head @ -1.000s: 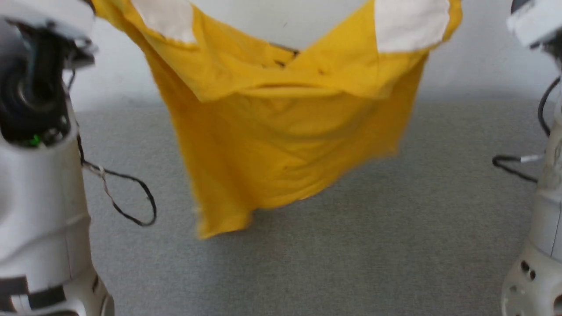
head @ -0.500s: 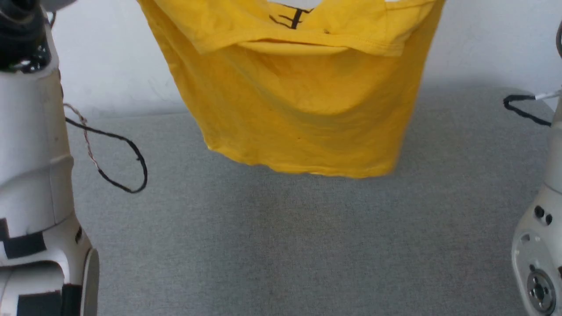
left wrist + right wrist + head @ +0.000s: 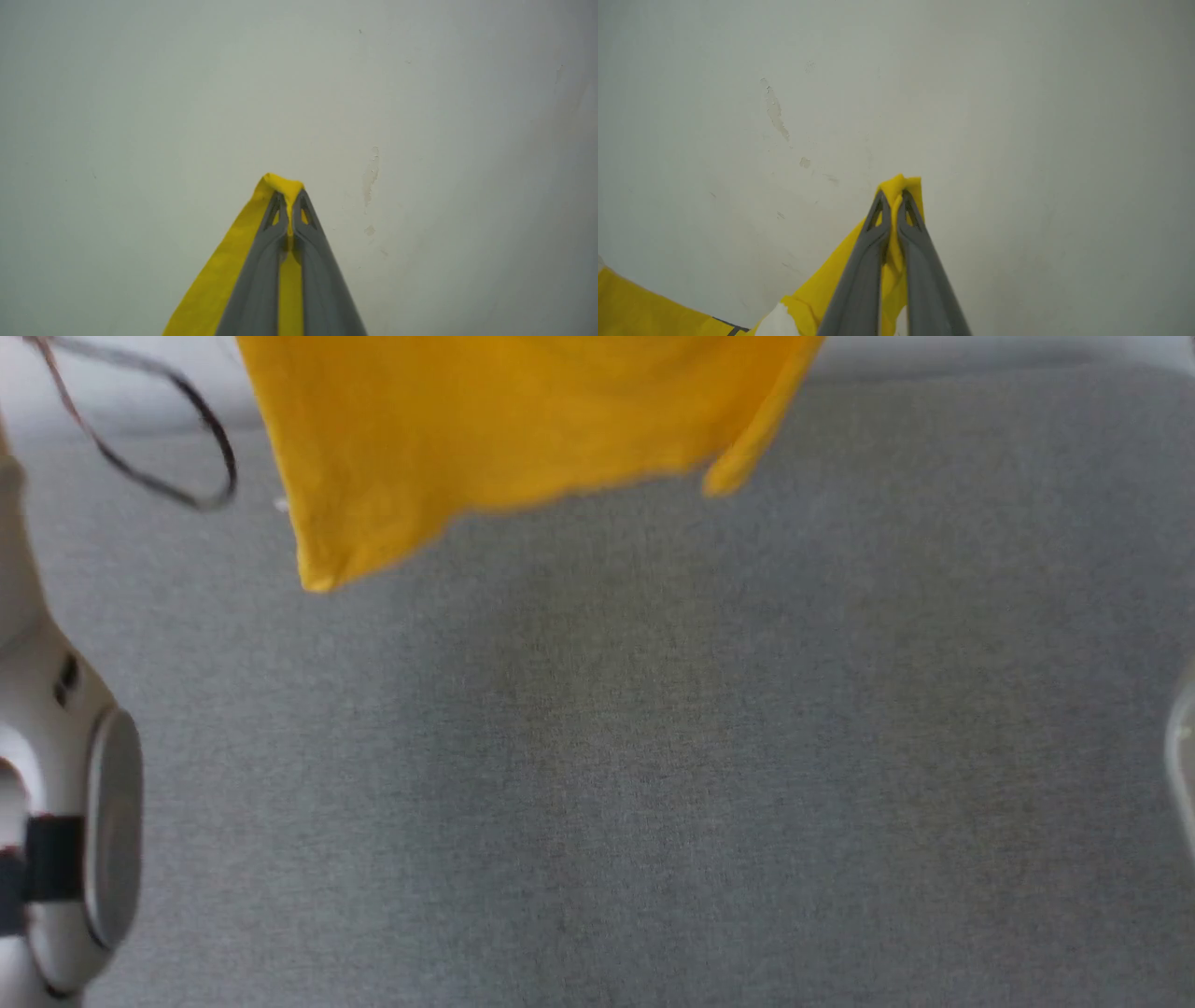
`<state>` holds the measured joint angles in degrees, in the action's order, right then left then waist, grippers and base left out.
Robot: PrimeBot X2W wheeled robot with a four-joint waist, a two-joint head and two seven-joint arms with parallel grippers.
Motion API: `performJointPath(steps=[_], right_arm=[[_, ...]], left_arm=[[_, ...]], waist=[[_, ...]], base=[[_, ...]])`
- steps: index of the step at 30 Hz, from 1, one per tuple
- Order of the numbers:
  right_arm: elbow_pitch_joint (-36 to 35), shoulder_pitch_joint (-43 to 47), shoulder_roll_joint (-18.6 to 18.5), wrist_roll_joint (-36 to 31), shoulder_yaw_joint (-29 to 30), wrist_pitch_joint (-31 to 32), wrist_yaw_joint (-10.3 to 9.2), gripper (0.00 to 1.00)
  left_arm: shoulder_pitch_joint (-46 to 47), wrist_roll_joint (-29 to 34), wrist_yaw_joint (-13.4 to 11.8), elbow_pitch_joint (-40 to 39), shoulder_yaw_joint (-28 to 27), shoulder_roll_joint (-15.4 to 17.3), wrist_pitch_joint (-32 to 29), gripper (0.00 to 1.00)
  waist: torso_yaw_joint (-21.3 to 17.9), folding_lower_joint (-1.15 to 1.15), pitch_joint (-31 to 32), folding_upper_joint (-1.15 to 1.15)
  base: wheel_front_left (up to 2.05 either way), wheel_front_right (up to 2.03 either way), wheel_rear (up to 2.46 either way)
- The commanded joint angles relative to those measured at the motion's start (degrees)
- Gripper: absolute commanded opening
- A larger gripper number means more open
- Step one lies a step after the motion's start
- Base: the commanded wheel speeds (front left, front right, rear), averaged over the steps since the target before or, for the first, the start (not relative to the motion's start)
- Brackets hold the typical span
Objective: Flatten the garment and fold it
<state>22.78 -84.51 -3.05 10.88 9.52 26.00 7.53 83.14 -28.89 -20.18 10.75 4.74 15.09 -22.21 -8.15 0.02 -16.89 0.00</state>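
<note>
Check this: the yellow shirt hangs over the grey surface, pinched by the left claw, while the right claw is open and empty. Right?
Not quite. The right claw isn't open and empty: the right wrist view shows it shut on a bunch of the yellow shirt. The rest holds: the left claw pinches the shirt too, and it hangs over the grey surface.

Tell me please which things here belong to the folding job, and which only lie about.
For the job: yellow T-shirt, left end effector, right end effector (both shut on it).
Only lying about: black cable, grey surface, pale wall.
</note>
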Motion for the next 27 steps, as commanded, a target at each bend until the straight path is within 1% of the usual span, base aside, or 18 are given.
performJointPath(steps=[1, 5, 7, 8, 9, 13, 14, 16, 22, 27], right_arm=[[0.4, -2.1, 0.2, -1.2, 0.5, -1.0, -0.04, 0.00], [2.1, -7.4, 0.2, -3.8, 2.8, -3.4, -0.04, 0.00], [2.8, -9.4, 0.2, -4.9, 4.1, -4.7, -0.04, 0.00], [2.8, -9.4, 0.2, -4.9, 4.1, -4.7, -0.04, 0.00], [3.6, -10.8, 0.2, -6.0, 4.8, -6.1, -0.04, 0.00], [4.8, -12.3, 0.0, -7.9, 5.9, -8.3, -0.04, 0.00], [4.8, -12.3, 0.0, -7.9, 5.9, -8.3, -0.04, 0.00], [5.4, -12.3, -0.1, -8.2, 6.5, -9.1, -0.04, 0.00], [6.1, -10.5, -1.1, -6.4, 3.2, -10.9, -0.04, 0.00], [4.2, -8.1, -2.7, -2.5, -1.7, -10.2, -0.04, 0.00]], left_arm=[[2.5, 0.0, 1.0, 1.3, -0.3, 0.1, 1.5, 0.00], [8.6, -0.7, 3.4, 5.6, -0.9, 0.2, 5.2, 0.00], [11.1, -1.3, 5.3, 7.2, -1.0, 0.4, 6.7, 0.00], [11.1, -1.3, 5.3, 7.2, -1.0, 0.4, 6.7, 0.00], [13.2, -2.4, 7.0, 8.6, -1.6, 0.5, 7.9, 0.00], [16.3, -3.4, 8.3, 10.9, -2.8, 0.9, 10.3, 0.00], [16.3, -3.4, 8.3, 10.9, -2.8, 0.9, 10.3, 0.00], [16.6, -4.0, 9.1, 11.8, -3.1, 0.8, 11.0, 0.00], [14.6, -6.5, 12.3, 11.8, -4.1, 1.7, 11.9, 0.00], [9.7, -9.1, 13.2, 7.6, -5.5, 2.4, 9.6, 0.00]], waist=[[-1.2, -0.02, -9.9, 0.00], [-1.5, -0.02, -14.3, 0.00], [-1.8, -0.02, -16.3, 0.00], [-1.8, -0.02, -16.3, 0.00], [-2.1, -0.02, -18.1, 0.00], [-2.1, -0.02, -21.7, 0.00], [-2.1, -0.02, -21.7, 0.00], [-1.7, -0.02, -23.1, 0.00], [-0.3, -0.02, -24.5, 0.00], [1.3, -0.02, -22.9, 0.00]], base=[[0.00, 0.00, 0.00], [0.00, 0.00, 0.00], [0.00, 0.00, 0.00], [0.00, 0.00, 0.00], [0.00, 0.00, 0.00], [0.00, 0.00, 0.00], [0.00, 0.00, 0.00], [0.00, 0.00, 0.00], [0.00, 0.00, 0.00], [0.00, 0.00, 0.00]])
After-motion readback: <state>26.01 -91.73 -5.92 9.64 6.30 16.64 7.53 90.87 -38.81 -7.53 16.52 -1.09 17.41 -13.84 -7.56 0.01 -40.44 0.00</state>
